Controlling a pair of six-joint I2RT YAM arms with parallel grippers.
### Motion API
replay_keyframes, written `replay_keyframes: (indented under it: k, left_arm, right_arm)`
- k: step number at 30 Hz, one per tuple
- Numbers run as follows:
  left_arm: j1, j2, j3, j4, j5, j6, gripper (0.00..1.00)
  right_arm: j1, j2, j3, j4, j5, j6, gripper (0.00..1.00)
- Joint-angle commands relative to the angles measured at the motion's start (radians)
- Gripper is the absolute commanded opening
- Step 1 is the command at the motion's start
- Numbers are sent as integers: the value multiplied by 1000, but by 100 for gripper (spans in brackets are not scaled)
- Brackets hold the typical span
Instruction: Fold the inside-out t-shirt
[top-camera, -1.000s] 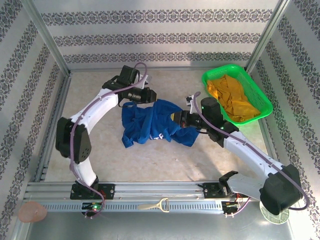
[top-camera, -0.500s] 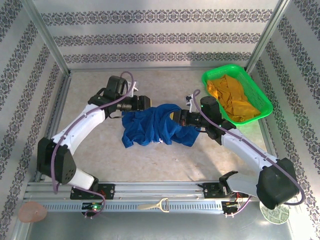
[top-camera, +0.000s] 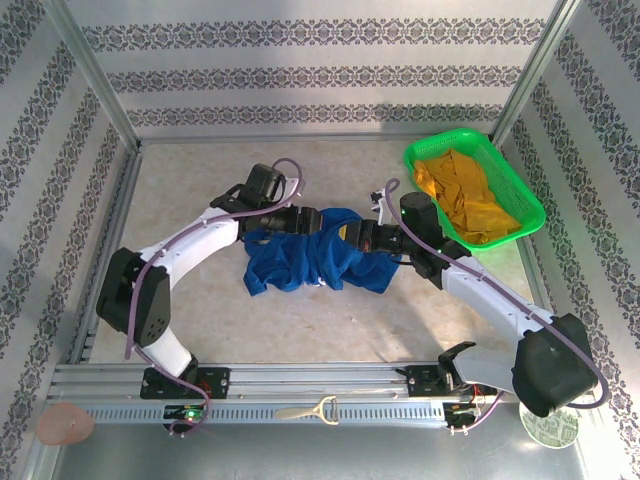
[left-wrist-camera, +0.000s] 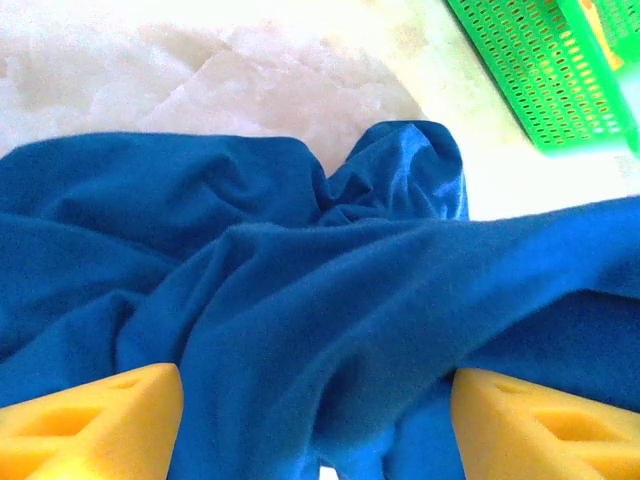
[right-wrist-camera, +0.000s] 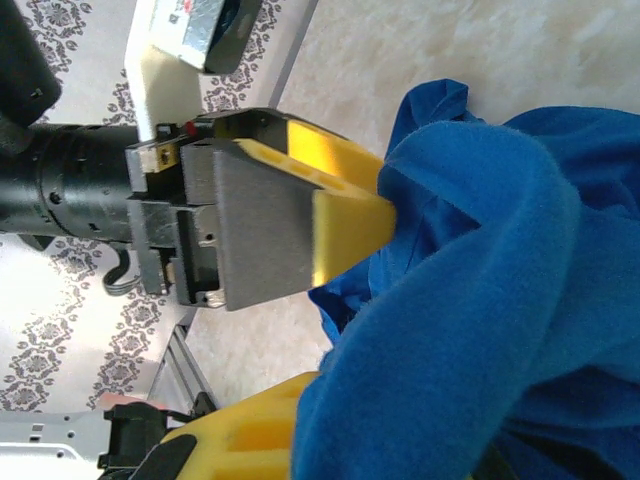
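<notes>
The inside-out t-shirt (top-camera: 310, 255) lies as a crumpled royal-blue heap mid-table, plain blue side showing. My left gripper (top-camera: 306, 221) is pressed into its upper left part, open. In the left wrist view both yellow pads (left-wrist-camera: 90, 420) stand wide apart with blue folds (left-wrist-camera: 330, 300) between them. My right gripper (top-camera: 352, 237) is shut on the shirt's upper right part. In the right wrist view cloth (right-wrist-camera: 470, 300) drapes over my right gripper (right-wrist-camera: 310, 430), and one yellow finger (right-wrist-camera: 345, 205) of the left gripper reaches it from the left.
A green basket (top-camera: 520, 205) holding a mustard-yellow garment (top-camera: 465, 190) stands at the back right, close to the right arm; its corner (left-wrist-camera: 530, 70) shows in the left wrist view. Metal frame posts and patterned walls enclose the table. A small tool (top-camera: 310, 411) lies on the near rail.
The left gripper has opened and moved down into the shirt. The shirt has bunched up more, and its white print has mostly gone out of sight. The right gripper has stayed shut.
</notes>
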Motion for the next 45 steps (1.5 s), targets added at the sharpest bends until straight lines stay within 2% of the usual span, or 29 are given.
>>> replay_keyframes:
  k: [1,9,15,16,17,19,20,22,25,26,27,28,29,30,34,37,39,42,45]
  left_arm:
    - [-7,26,33,67,45,92,72]
    - [-21,94,37,114,135,123,73]
    - [-48,195,76,170,255,108,73]
    - [-49,206,79,186,277,99,70]
    - [-50,217,83,199,300,88,62]
    - [-47,218,83,215,320,62,38]
    - [-41,210,83,216,319,46,23]
    - [-25,168,61,237,315,-11,2]
    - [6,60,9,284,304,-109,0]
    - [14,24,-6,297,305,-140,0]
    - [20,-7,-16,303,307,-170,0]
    - [24,-28,-18,306,311,-195,0]
    - [24,-48,-21,308,314,-220,0]
    - [24,-64,-24,310,313,-245,0]
    - [23,-105,-47,338,304,-324,0]
    - [24,-118,-51,334,297,-326,0]
    - [23,-124,-50,322,287,-321,0]
    - [24,-130,-44,301,281,-301,0]
    - [24,-134,-41,280,272,-282,0]
  right_arm:
    - [-8,1,3,22,-9,7,0]
    - [-8,-10,3,18,0,9,0]
    - [-11,-17,3,9,5,7,0]
    - [-14,-16,2,9,5,5,0]
    - [-17,-16,0,7,5,5,0]
    - [-29,-14,-8,10,1,5,0]
    - [-35,-10,-13,13,0,3,0]
    - [-52,4,-25,13,12,2,0]
    - [-83,53,-33,-25,106,4,0]
    - [-91,72,-30,-52,169,11,12]
    - [-95,87,-18,-99,249,19,35]
    - [-96,94,-9,-132,309,27,50]
    - [-96,96,1,-161,362,46,60]
    - [-92,88,10,-177,398,69,65]
    - [-8,-25,52,-318,563,135,71]
    - [87,-126,74,-426,684,196,73]
    - [137,-170,72,-454,722,271,73]
    - [178,-194,35,-389,707,423,73]
    - [198,-164,15,-271,689,507,78]
